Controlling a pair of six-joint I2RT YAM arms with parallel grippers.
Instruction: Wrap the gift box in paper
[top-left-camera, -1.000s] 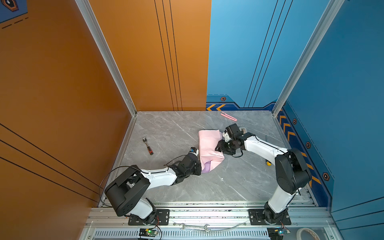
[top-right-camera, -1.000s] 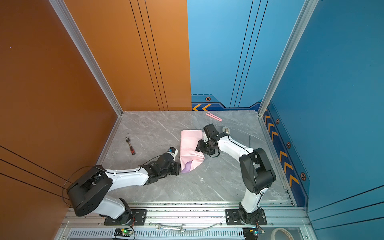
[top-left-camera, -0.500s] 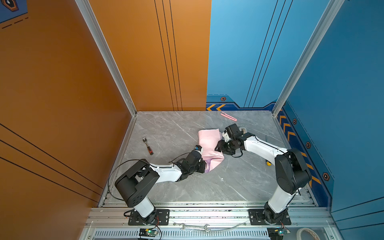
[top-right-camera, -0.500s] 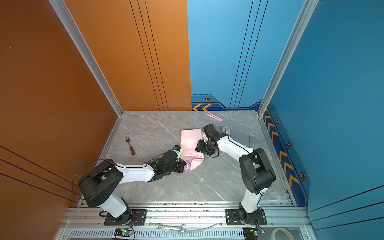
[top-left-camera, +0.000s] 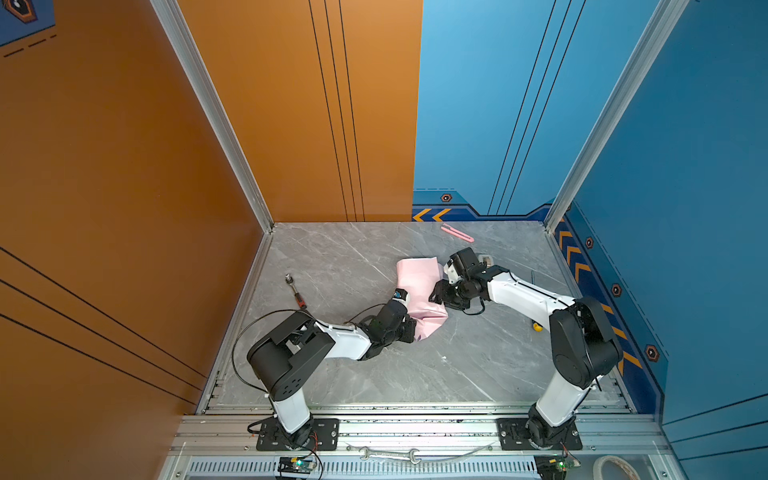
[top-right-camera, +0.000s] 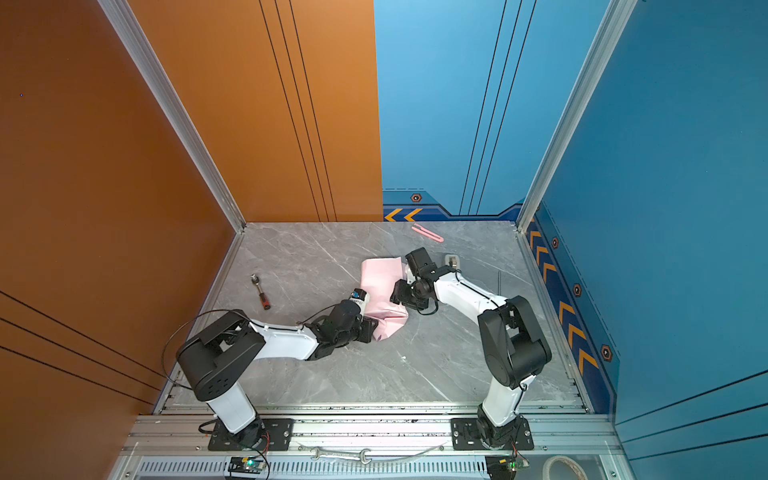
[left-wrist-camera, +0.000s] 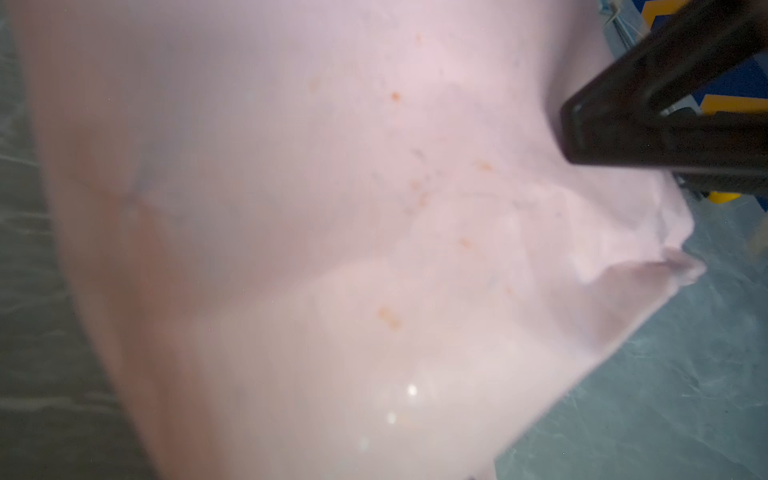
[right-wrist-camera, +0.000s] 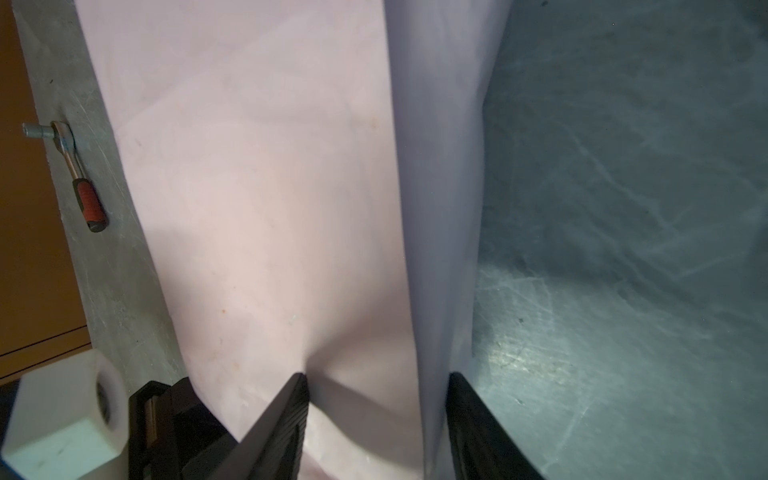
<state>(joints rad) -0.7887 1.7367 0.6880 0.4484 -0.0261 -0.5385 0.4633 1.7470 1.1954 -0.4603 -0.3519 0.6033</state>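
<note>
**Position of work.** Read the table (top-left-camera: 478, 374) as a clock face in both top views, with 12 at the back wall. The paper (top-left-camera: 417, 282) lies at the centre, a little toward 12. It is bunched into a parcel, pale pink side out, and the lilac side shows along its 3 o'clock edge. The gift box is not visible in any view. It is judged to be inside the folded sheet, which would account for the raised, blocky form.

**End effectors.** The right gripper (right-wrist-camera: 377, 376) reaches in from 3 o'clock. Its fingers (right-wrist-camera: 286, 419) stand on either side of a folded ridge of paper without pinching it, and the sheet dimples at one tip. This position is judged to keep the fold from springing open. The left gripper (top-left-camera: 411, 330) meets the parcel's 7 o'clock corner. Its wrist view is filled by blurred paper, but its jaws are slightly spread. It is judged to be there to tuck or smooth the loose corner.

**Inventory.**
- Paper sheet: one.
- Gift box: none visible.
- Grippers: two.
- Pink cutter (top-left-camera: 457, 232): one, at 12 to 1 o'clock, by the back wall.
- Ratchet (top-left-camera: 296, 291): one, at 9 o'clock.
- Tape dispenser (top-right-camera: 453, 262): one, at 2 o'clock, behind the right wrist.
- Spanner (top-left-camera: 390, 455): one, on the front rail at 6 o'clock.

The tools lie well apart from the parcel.
</note>
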